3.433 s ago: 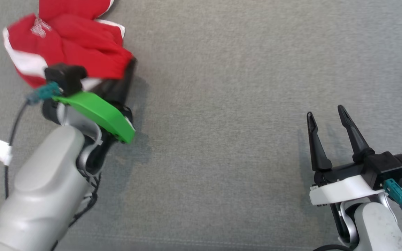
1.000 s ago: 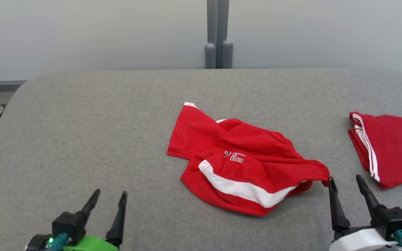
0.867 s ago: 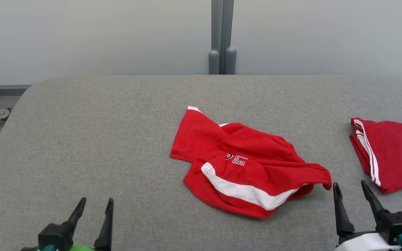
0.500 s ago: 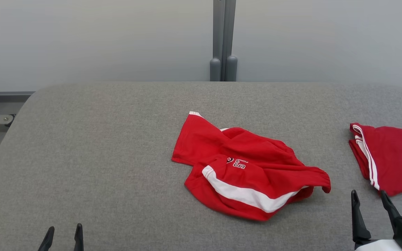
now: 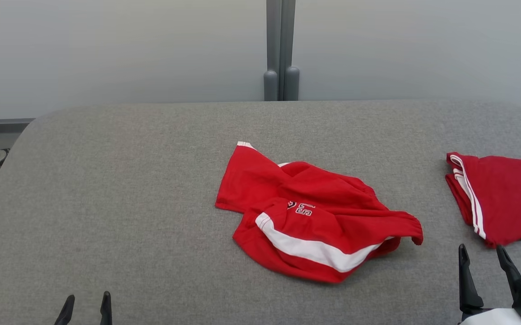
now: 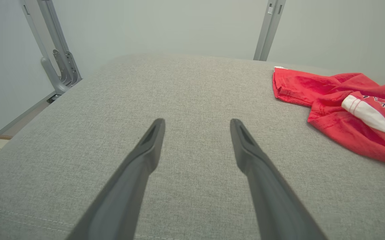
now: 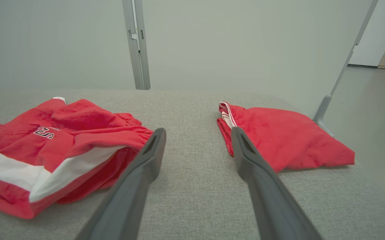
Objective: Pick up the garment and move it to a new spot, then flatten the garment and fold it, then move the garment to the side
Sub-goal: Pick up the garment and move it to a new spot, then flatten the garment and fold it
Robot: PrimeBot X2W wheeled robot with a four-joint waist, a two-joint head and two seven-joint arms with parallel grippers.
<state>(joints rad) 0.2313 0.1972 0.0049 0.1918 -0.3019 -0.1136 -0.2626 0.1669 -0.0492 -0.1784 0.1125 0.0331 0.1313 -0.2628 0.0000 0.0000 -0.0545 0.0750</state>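
Red jersey cloth with a broad white band (image 5: 310,247) and small lettering (image 5: 304,208) — the garment (image 5: 323,198), heaped in loose overlapping folds, not yet flattened. Lies on the grey padded surface (image 5: 129,180), ahead and to the left of the right gripper (image 5: 481,248), well ahead and far to the right of the left gripper (image 5: 88,296). Touched by neither. Both sets of jaws spread wide and empty, low over the pad, fingers pointing away from the robot.

Looks light, limp and thin: likely to sag and drape from any pinch, to slide easily over the pad, to keep no shape of its own. Nothing fragile here; more risk in catching several layers at once or dragging a fold under itself. Best taken, by the look of it, at the edges rather than the crumpled middle — at the gathered end (image 5: 416,230), just ahead and left of the right jaws, and at the flat white-trimmed hem corner (image 5: 242,145) on the far side of the heap, toward the left jaws. Held at two points well apart, should open out under its own weight.

Further out: a second red garment (image 5: 509,198), folded, thin white stripes along its edge, ahead and just right of the right jaws, apart from the heap. Beyond the pad, a pale wall and a grey post (image 5: 281,49).
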